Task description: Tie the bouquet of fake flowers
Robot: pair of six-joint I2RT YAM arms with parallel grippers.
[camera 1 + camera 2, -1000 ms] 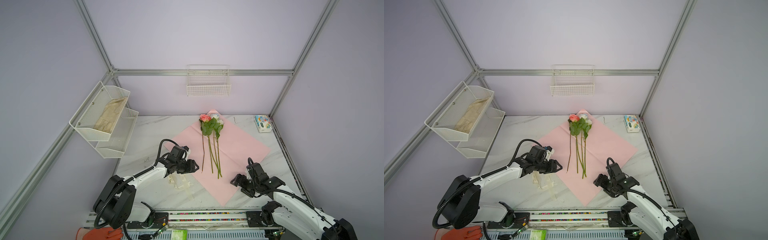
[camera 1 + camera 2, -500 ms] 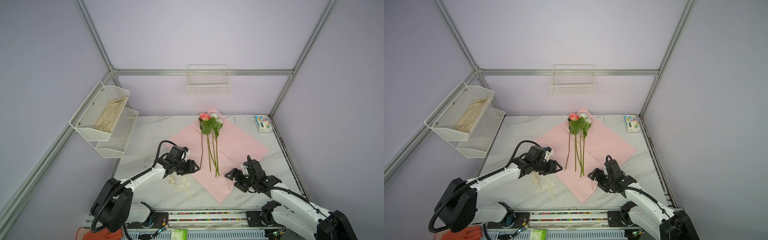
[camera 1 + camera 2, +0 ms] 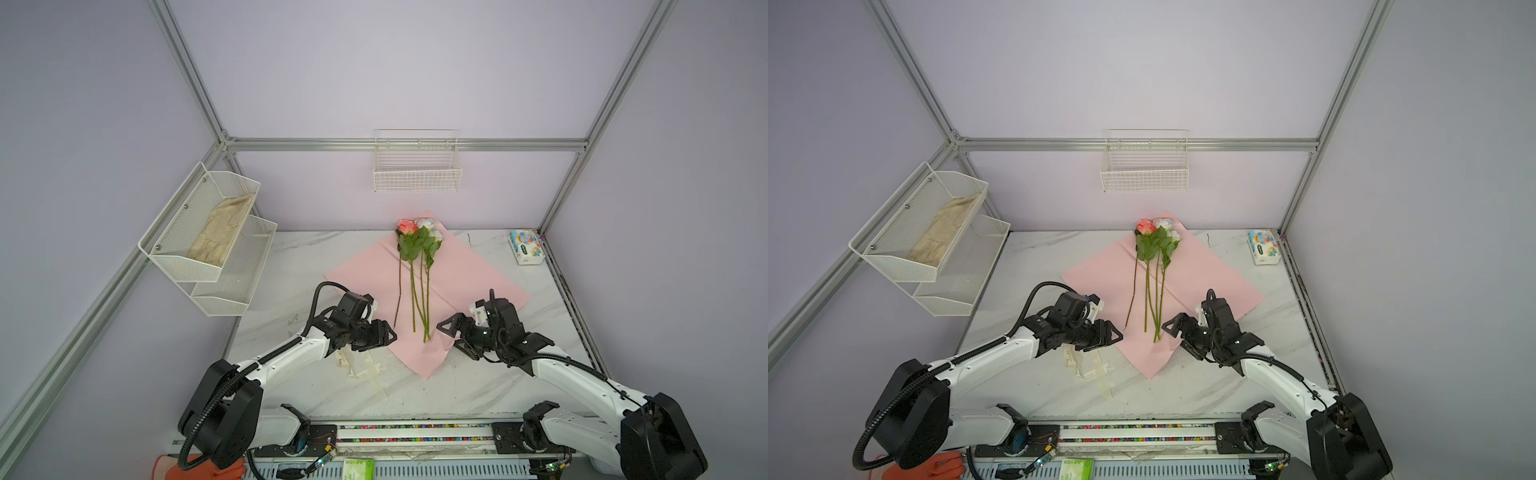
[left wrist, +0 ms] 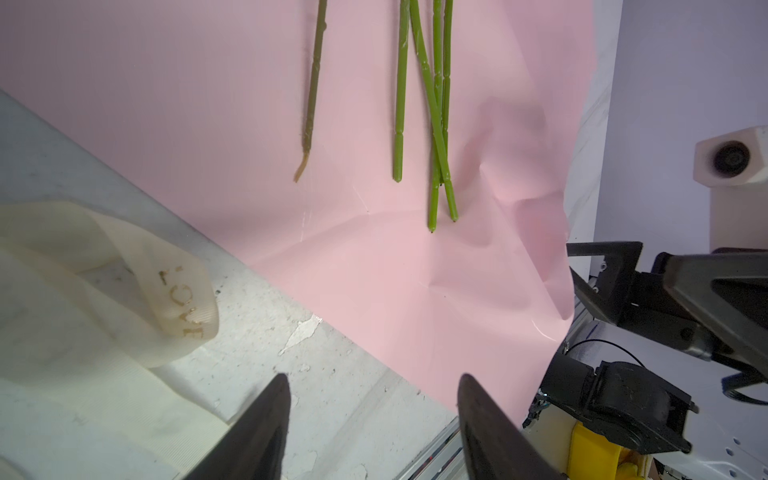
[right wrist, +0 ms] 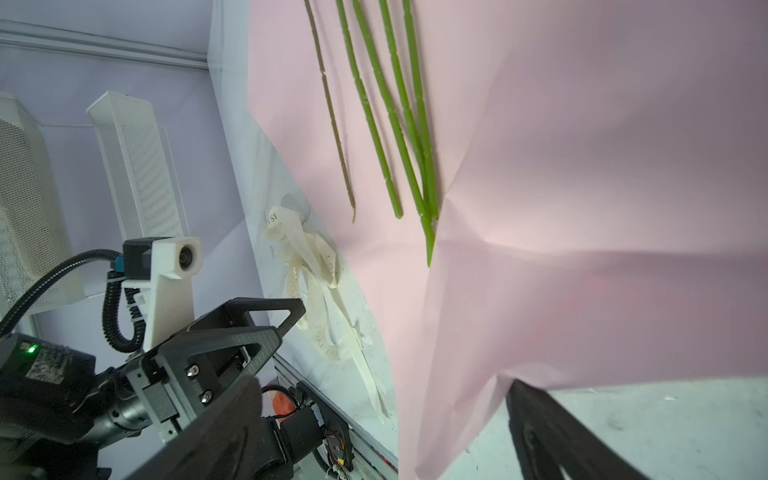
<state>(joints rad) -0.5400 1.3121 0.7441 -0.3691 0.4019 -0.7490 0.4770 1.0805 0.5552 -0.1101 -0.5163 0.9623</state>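
Observation:
The bouquet of fake flowers (image 3: pixel 417 241) (image 3: pixel 1156 243) lies flat on a pink paper sheet (image 3: pixel 361 278), heads at the back and green stems (image 4: pixel 399 124) (image 5: pixel 370 116) pointing to the front. My left gripper (image 3: pixel 386 336) (image 4: pixel 372 380) hovers open at the sheet's near left edge, over bare marble, with nothing between its jaws. My right gripper (image 3: pixel 455 337) (image 5: pixel 382 386) stands wide open at the near right edge, just right of the stem ends. A raised, buckled fold of the paper (image 5: pixel 457 395) sits between its jaws.
A cream lettered ribbon (image 3: pixel 361 365) (image 4: pixel 104 291) lies loose on the marble under my left arm. A tissue pack (image 3: pixel 525 247) sits at the back right. A wire basket (image 3: pixel 417 174) hangs on the back wall. A tiered mesh shelf (image 3: pixel 208 241) is on the left wall.
My right gripper has moved left to the paper's near right edge and opened wider. The sheet's near corner has buckled and shifted back. The left gripper opened slightly.

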